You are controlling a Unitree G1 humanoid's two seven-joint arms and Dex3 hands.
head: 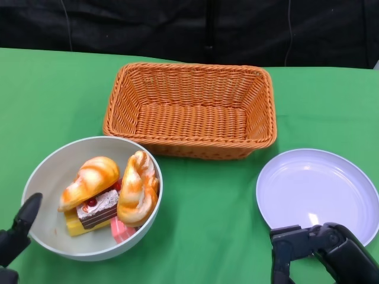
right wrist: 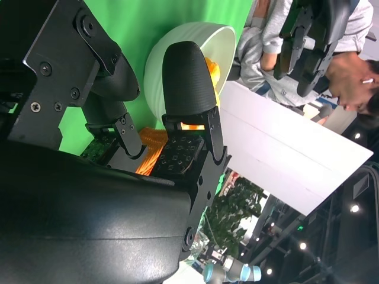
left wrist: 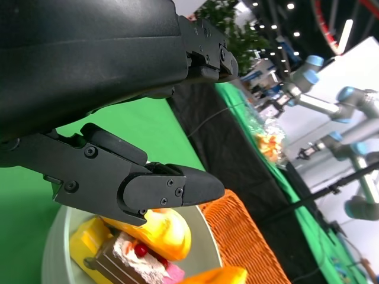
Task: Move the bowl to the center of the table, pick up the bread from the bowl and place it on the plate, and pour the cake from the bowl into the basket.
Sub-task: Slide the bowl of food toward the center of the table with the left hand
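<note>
I log the bowl [head: 56, 171] at the near-left of the green table [head: 207, 207], pale grey-green, sitting just in front of the left corner of the basket [head: 190, 109] and close to it without my being able to confirm contact. Inside the bowl I see two glazed bread pieces: one bread roll [head: 89, 180] lying toward the left, a second bread roll [head: 138, 188] leaning against the right wall. Between and under them lies the cake [head: 98, 207], a slice with a dark layer, white cream and a red berry on top, on a yellow base; a pink piece [head: 122, 231] shows beside it at the near wall. The orange wicker basket stands behind, holding nothing I can see. The white plate [head: 317, 192] lies at the near-right, well apart from the bowl. My left hand [head: 18, 228] sits at the bowl's left rim, one fingertip just outside the wall; in the left wrist view its fingers [left wrist: 148, 186] reach over the bowl, holding nothing, and they are spread nearly wide open, though I cannot tell whether they touch the rim. My right hand [head: 323, 251] hovers at the plate's near edge, fingers [right wrist: 186, 77] parted and gripping nothing. A person [right wrist: 331, 41] shows beyond the table in the right wrist view.
</note>
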